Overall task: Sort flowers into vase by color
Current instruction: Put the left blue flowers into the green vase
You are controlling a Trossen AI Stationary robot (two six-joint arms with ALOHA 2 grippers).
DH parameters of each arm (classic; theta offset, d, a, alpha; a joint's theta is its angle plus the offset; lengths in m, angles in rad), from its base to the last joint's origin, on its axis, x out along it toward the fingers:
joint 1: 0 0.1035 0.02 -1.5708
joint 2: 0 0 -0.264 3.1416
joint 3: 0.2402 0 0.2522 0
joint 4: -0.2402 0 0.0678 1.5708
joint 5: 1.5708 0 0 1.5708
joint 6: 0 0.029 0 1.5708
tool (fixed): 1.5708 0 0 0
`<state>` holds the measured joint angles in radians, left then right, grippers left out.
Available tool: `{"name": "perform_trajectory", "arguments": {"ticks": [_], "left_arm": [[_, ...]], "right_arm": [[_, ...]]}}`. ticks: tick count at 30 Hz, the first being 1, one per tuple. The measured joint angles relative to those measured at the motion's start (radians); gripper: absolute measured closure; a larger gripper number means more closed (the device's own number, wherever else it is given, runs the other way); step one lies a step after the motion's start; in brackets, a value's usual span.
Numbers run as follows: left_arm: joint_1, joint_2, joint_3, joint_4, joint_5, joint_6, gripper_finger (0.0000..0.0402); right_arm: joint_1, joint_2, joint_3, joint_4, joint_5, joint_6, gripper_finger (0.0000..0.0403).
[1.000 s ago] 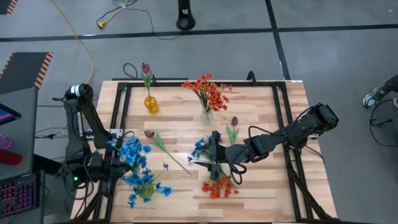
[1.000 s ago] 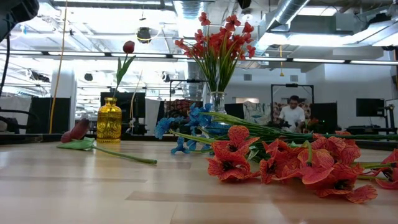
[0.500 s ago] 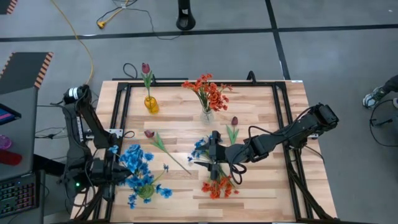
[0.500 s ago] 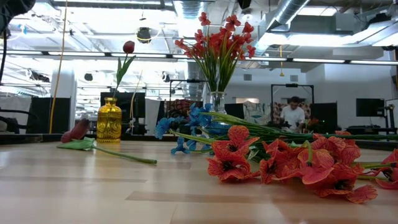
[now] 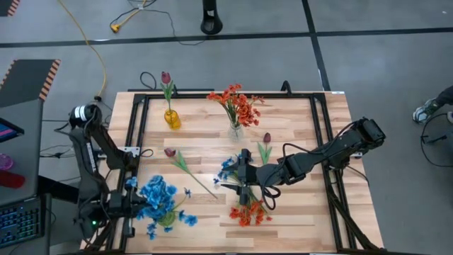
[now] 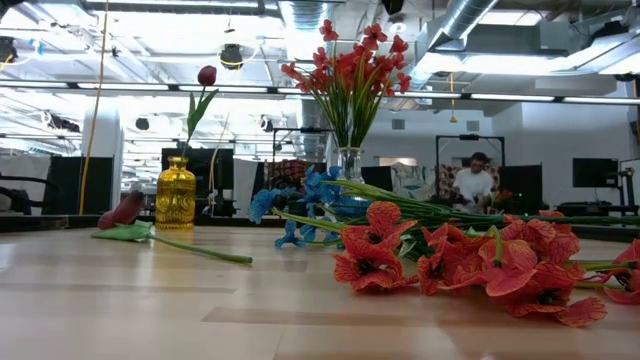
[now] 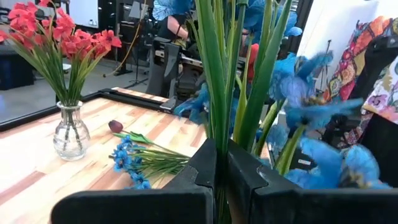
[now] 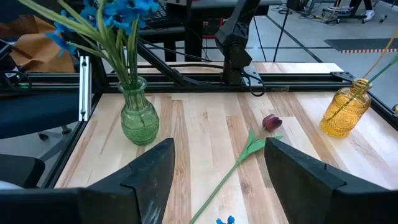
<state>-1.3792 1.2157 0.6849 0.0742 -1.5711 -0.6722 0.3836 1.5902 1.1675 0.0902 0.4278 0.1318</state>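
My left gripper [image 5: 134, 205] [image 7: 217, 168] is at the near left corner, shut on a blue flower sprig [image 5: 157, 195] beside the green vase [image 5: 165, 218] [image 8: 139, 118], which has blue flowers standing in it. My right gripper [image 5: 237, 178] [image 8: 217, 162] hovers open at the table's middle, over a blue sprig [image 5: 228, 168] [image 6: 300, 205] lying flat. Orange-red sprigs [image 5: 248, 211] [image 6: 450, 265] lie just nearer. One maroon tulip [image 5: 180, 161] [image 8: 270, 122] lies on the table left of centre, and another [image 5: 265, 145] lies by the right arm. My left gripper pinches the blue sprig's green stems [image 7: 219, 118] between its two fingers, which lie level and across them, coming from the table's left. The sprig stands upright, its blooms above the fingers. Its lower end is hidden behind the fingers.
A yellow vase [image 5: 172, 117] [image 6: 175, 195] with a maroon tulip and a clear vase [image 5: 236, 129] [image 7: 69, 134] with orange-red flowers stand near the far edge. A black frame [image 5: 141, 120] borders the tabletop. A person [image 6: 472, 185] sits in the room beyond.
My left gripper has moved toward the table's near edge, carrying the blue sprig with it. The blue blooms now sit closer over the green vase than a second ago. My right arm has kept still.
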Motion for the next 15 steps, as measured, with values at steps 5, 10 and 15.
{"name": "perform_trajectory", "arguments": {"ticks": [5,10,15], "left_arm": [[-0.002,0.045,0.0,0.0,0.0,-0.021,0.0402],[-0.002,0.074,0.0,-0.004,0.0,-0.028,0.0402],[-0.007,0.081,0.0,-0.022,0.0,-0.03,0.0402]], "right_arm": [[0.0,0.0,0.0,0.0,0.0,0.0,0.0127],[0.0,0.0,0.0,0.0,0.0,0.0,0.0127],[0.0,0.0,0.0,0.0,0.0,0.0,0.0127]]}}
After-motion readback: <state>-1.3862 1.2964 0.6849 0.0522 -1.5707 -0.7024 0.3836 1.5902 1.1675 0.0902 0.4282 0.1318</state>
